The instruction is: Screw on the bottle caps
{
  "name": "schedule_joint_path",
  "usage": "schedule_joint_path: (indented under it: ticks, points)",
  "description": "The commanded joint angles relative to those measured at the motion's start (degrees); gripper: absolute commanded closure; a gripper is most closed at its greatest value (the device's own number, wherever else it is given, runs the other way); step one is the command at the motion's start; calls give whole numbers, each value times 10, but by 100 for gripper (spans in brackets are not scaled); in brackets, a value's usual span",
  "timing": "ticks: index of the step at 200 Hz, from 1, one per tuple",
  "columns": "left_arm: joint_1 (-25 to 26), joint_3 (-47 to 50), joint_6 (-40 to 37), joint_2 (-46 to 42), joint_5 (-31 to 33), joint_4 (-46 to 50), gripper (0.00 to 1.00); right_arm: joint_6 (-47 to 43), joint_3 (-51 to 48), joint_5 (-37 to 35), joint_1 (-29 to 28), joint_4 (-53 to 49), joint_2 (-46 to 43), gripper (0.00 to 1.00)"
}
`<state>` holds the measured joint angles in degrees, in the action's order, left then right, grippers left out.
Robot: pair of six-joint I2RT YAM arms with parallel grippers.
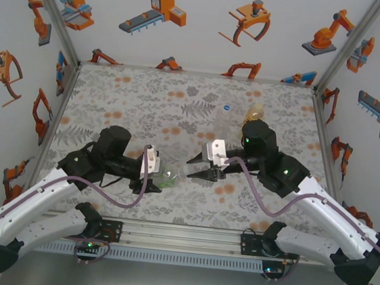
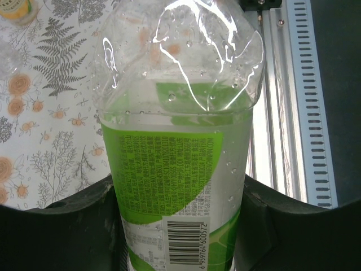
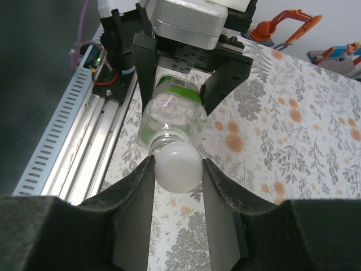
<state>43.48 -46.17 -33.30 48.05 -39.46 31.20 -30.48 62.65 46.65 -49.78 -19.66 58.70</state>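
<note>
My left gripper (image 1: 159, 177) is shut on the green-tinted bottle (image 1: 171, 176), which is tilted in the air with its neck pointing up and to the right. In the left wrist view the bottle (image 2: 175, 169), with its green label and barcode, sits clamped between the black fingers (image 2: 67, 226). My right gripper (image 3: 176, 161) is shut on a white cap (image 3: 176, 169), which it holds against the bottle's threaded neck (image 3: 163, 138). From above, the right gripper (image 1: 193, 167) meets the bottle mouth. A clear bottle with a blue-and-white cap stands on the far table, next to a yellow-orange bottle (image 1: 253, 112).
The table (image 1: 133, 102) has a floral cover, with walls on three sides. An aluminium rail (image 1: 180, 237) runs along the near edge between the arm bases. The yellow-orange bottle (image 2: 17, 10) also shows in the top left corner of the left wrist view.
</note>
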Motion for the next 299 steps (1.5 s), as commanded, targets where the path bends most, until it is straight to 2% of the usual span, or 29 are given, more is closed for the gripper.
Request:
schedule_joint_path:
  ticks: [1, 116, 137, 174, 217, 299]
  points:
    - [3, -17, -13, -9, -22, -12, 100, -16, -9, -18, -7, 0, -2, 86]
    - [4, -16, -8, -11, -14, -16, 100, -20, -10, 35, -13, -10, 0, 87]
    - [2, -16, -4, -13, -10, -18, 100, -22, -11, 27, -15, -15, 0, 87]
    - [-1, -11, 17, -22, -5, -41, 100, -44, -12, -30, -26, -32, -5, 88]
    - [-5, -6, 37, -24, -6, -59, 100, -53, -10, -39, -35, -32, 0, 88]
    - [-7, -7, 31, -28, -25, -57, 100, -38, -2, 33, -36, -3, 13, 89]
